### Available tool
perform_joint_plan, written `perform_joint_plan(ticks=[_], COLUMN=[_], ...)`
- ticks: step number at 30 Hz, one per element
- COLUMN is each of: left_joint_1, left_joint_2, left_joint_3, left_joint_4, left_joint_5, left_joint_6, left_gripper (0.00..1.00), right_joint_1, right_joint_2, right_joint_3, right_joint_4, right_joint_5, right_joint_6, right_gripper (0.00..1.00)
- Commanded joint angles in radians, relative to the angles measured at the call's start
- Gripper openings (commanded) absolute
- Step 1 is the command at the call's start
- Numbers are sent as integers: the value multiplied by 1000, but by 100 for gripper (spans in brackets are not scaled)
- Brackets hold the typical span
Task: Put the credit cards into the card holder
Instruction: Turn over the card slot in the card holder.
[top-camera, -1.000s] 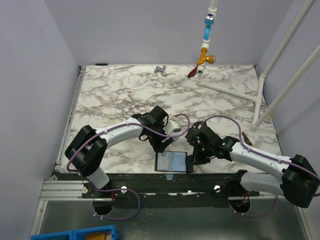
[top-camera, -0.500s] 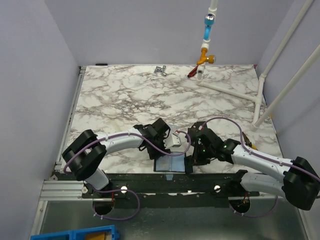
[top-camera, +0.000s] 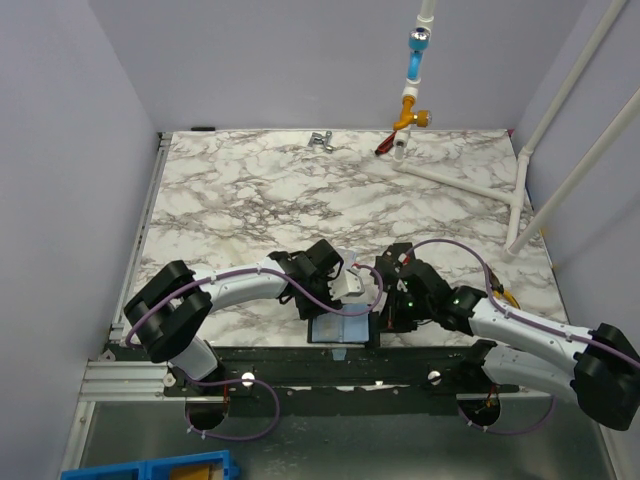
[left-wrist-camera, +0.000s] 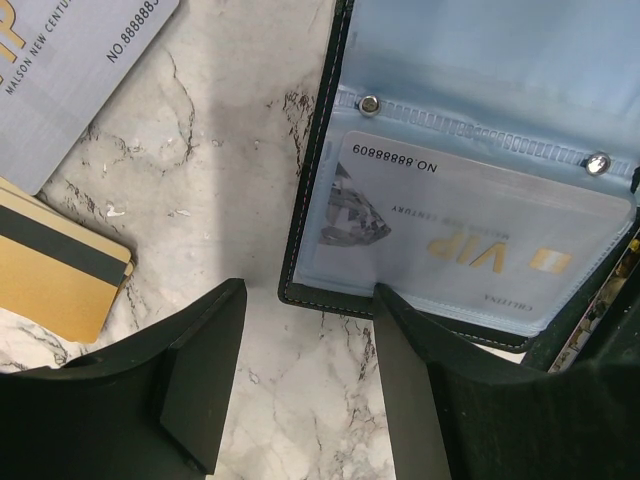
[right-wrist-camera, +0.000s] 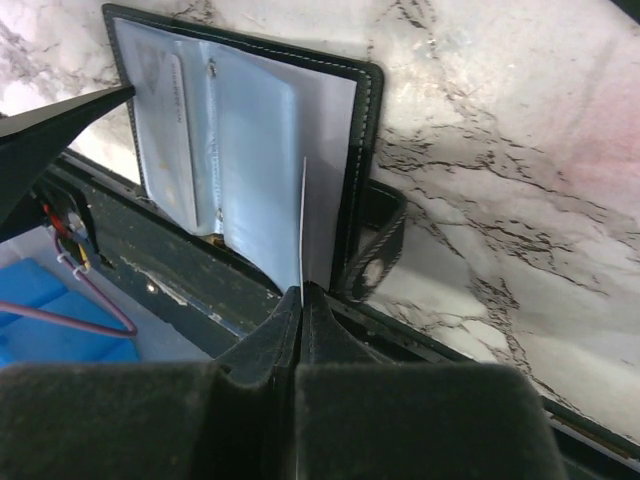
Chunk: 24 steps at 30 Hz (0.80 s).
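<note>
Right pincer (right-wrist-camera: 301, 292) shut, seemingly pinning black folding card holder (right-wrist-camera: 365, 150) open; my half-spread, empty left pincer (left-wrist-camera: 310, 300) should edge-grip that holder.

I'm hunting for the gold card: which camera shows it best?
The left wrist view: the gold card lies on the marble, dark stripe showing. I cannot make it out in the top view, and the right wrist view does not include it.

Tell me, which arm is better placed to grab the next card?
The left arm: the left fingers hang open next to the gold card, while the right fingers are shut on a sleeve of the card holder.
</note>
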Motion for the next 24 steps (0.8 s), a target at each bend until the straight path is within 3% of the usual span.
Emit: perform_joint_plan(ticks=[1,24], left_joint_1=[-12,-12], left_joint_2=[25,-20], left_joint_3=[-32,4], left_joint_4=[42,-7], left_joint_5=[-38,-35], left_joint_6=[11,21], left_gripper=[55,56], right_joint_1=[5,4], right_joint_2=[-29,-79], right_joint_3=[4,101], right_joint_4=[52,-99], right_joint_5=[-50,-14], right_joint_6=[0,-53], right_gripper=[1,1])
